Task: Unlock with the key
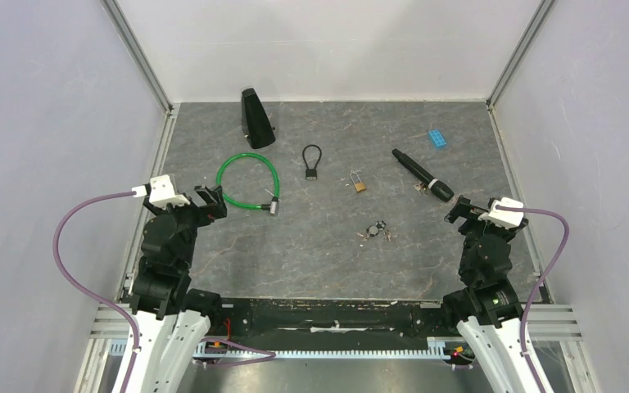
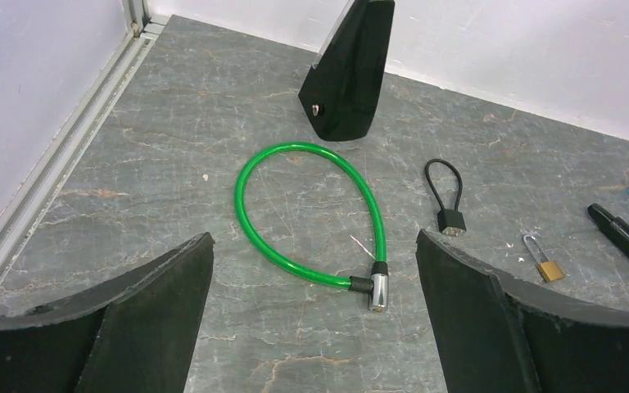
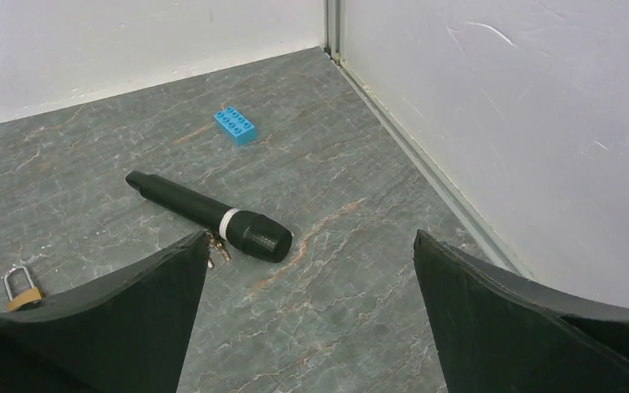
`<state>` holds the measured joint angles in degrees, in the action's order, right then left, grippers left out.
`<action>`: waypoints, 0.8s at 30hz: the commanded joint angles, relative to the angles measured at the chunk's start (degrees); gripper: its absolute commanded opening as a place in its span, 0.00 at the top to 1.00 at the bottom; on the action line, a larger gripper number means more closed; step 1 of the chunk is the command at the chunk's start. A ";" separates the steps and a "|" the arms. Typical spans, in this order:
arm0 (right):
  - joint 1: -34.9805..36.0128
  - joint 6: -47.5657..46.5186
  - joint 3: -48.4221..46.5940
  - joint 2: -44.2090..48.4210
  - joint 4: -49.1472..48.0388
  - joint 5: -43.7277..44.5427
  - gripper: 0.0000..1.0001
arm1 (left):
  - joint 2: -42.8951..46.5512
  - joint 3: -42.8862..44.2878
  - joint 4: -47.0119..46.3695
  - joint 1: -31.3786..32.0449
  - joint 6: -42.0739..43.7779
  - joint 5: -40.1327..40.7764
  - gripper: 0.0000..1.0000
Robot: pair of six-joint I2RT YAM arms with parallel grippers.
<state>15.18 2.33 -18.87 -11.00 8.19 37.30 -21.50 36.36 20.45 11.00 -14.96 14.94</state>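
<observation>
A bunch of keys (image 1: 375, 231) lies near the middle of the table, and a second small key set (image 1: 418, 189) (image 3: 219, 248) rests against the microphone's head. Three locks lie beyond them: a green cable lock (image 1: 248, 182) with a silver head (image 2: 379, 292), a black cable padlock (image 1: 312, 162) (image 2: 451, 219), and a small brass padlock (image 1: 359, 183) (image 2: 549, 270) (image 3: 20, 295). My left gripper (image 1: 210, 201) (image 2: 313, 237) hangs open just left of the green loop. At the right side my right gripper (image 1: 459, 211) (image 3: 309, 236) is open over bare table. Neither holds anything.
A black wedge-shaped object (image 1: 255, 119) (image 2: 352, 74) stands at the back left. A black microphone (image 1: 423, 175) (image 3: 213, 214) lies at the right, with a blue brick (image 1: 438, 138) (image 3: 235, 125) behind it. White walls close in the left, back and right sides.
</observation>
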 commanded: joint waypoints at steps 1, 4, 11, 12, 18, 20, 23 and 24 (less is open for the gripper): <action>0.40 -0.85 0.23 -0.25 -2.14 -0.67 0.02 | -0.12 0.06 -2.41 -0.06 0.02 -0.17 0.02; 0.38 -0.92 0.23 -0.41 -2.16 -1.15 0.02 | -0.15 0.11 -2.43 -0.02 0.02 -0.13 0.02; 0.38 -0.71 -0.06 -1.01 -1.98 -2.68 0.02 | 0.31 0.06 -2.25 -0.02 -0.15 -0.09 0.02; 0.38 -0.35 -0.26 -1.21 -1.70 -3.11 0.02 | 0.31 0.09 -2.32 -0.02 -0.22 -0.09 0.02; 0.42 2.83 -3.20 -8.40 0.59 -7.59 0.02 | 1.42 0.01 -2.01 -0.02 -0.33 -0.04 0.02; 0.43 4.45 -5.82 -13.45 1.87 -10.08 0.02 | 2.33 -0.02 -1.92 -0.02 -0.33 0.09 0.02; 0.39 5.32 -8.31 -20.60 2.39 -16.33 0.02 | 3.46 0.00 -1.65 -0.02 -0.41 0.61 0.02; 0.39 5.14 -8.65 -22.82 1.82 -17.61 0.02 | 3.77 -0.01 -1.55 -0.02 -0.42 0.70 0.02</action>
<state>15.27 5.54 -23.14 -27.20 10.24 27.99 -19.27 36.32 20.47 11.00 -14.96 14.96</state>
